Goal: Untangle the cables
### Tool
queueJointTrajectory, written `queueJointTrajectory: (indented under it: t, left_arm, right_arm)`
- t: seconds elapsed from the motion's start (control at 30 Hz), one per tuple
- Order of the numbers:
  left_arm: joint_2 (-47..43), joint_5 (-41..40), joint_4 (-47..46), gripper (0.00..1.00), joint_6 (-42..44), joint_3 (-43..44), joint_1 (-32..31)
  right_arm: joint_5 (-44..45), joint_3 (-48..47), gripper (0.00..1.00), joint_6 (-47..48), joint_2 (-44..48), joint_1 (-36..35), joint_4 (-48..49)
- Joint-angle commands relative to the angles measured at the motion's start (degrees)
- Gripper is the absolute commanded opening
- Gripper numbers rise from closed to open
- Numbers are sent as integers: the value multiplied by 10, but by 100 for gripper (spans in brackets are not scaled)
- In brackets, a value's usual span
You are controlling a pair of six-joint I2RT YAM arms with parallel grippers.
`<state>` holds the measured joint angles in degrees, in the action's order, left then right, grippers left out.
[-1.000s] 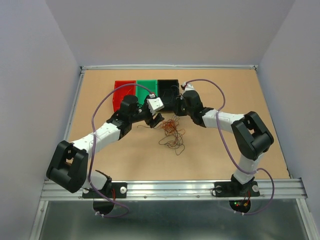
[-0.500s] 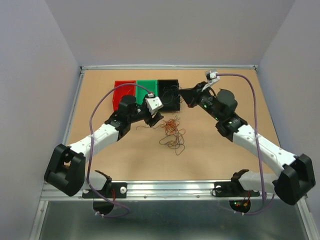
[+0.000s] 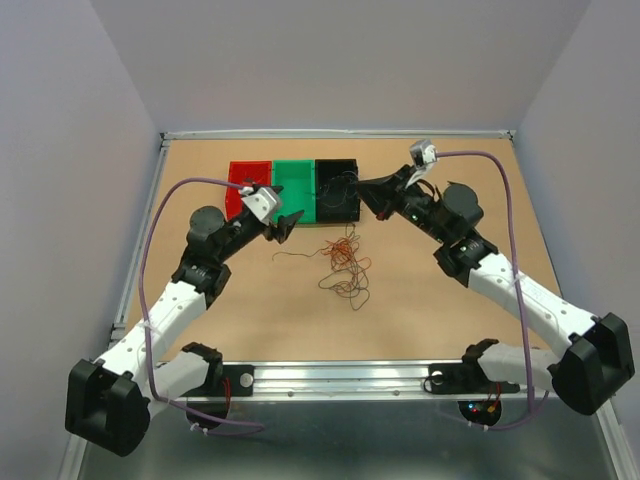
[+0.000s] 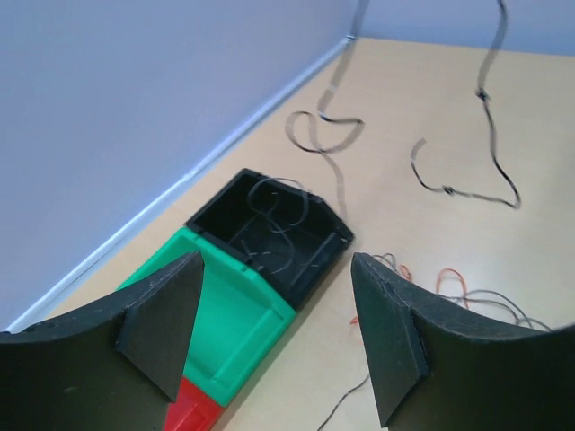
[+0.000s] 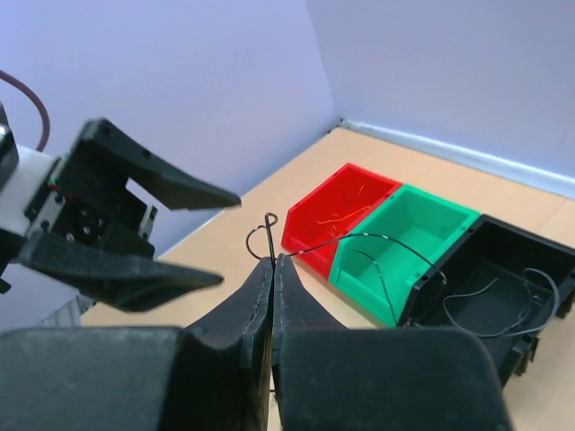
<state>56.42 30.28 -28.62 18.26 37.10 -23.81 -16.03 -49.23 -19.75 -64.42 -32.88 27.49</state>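
The cables [image 3: 345,262] lie as a small tangle of thin orange-red, brown and dark wires on the table in front of the bins; part of it shows in the left wrist view [image 4: 454,289]. My right gripper [image 3: 366,196] is shut on one thin black wire [image 5: 388,237], which loops above the fingertips and arcs over toward the black bin [image 5: 503,285]. In the right wrist view the jaws [image 5: 273,261] are pressed together. My left gripper [image 3: 282,222] is open and empty, left of the tangle, in front of the green bin [image 3: 293,188]; its fingers [image 4: 165,325] stand wide apart.
Red bin [image 3: 240,188], green bin and black bin [image 3: 337,187] stand in a row at the back. The red bin [image 5: 340,208] holds orange wires; the black bin [image 4: 268,235] holds dark wires. A loose dark wire [image 3: 292,254] lies left of the tangle. Purple arm cords [image 3: 505,215] arch overhead.
My left arm has drawn back and its gripper has moved left, away from the tangle. My right arm unfolded and raised its gripper by the black bin, and is still moving.
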Motion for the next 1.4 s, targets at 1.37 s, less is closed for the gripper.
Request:
queueJointTrajectory:
  t: [1.37]
  left_arm:
    - [55,-185,-126,72,-140,3,130]
  right_arm:
    - [14,-402,1,-21,-462,3,-161]
